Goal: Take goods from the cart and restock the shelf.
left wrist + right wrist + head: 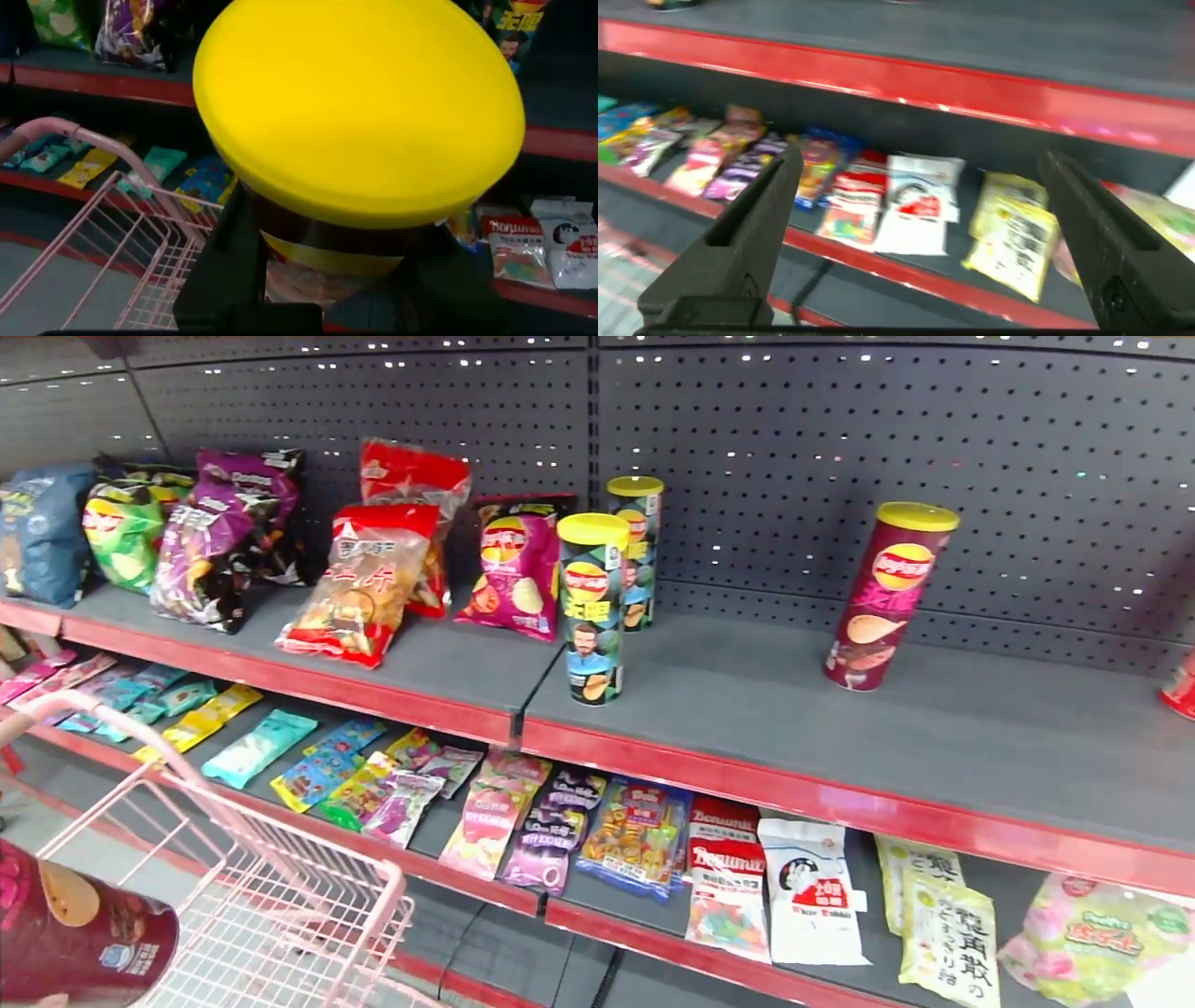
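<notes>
The left gripper [332,275] is clamped on a maroon can [79,919], its fingers pressed to the sides just under the yellow lid [360,103]; a grip that high leaves the base free to be set down. The can hangs by the cart [392,882], tilted well off upright, low and well left of the shelf [840,747]; it will want righting before it lands (my reading, not a thing seen).

The right gripper [922,168] has its fingers wide apart with nothing between them, facing the packets [915,205] on the lower shelf [644,938]; probably free for the next item.

The shelf bears bags [359,583] at its left, two blue cans [591,607] in the middle, and a twin can [882,597] upright farther right, well apart from them; beside that twin looks the likely spot.
</notes>
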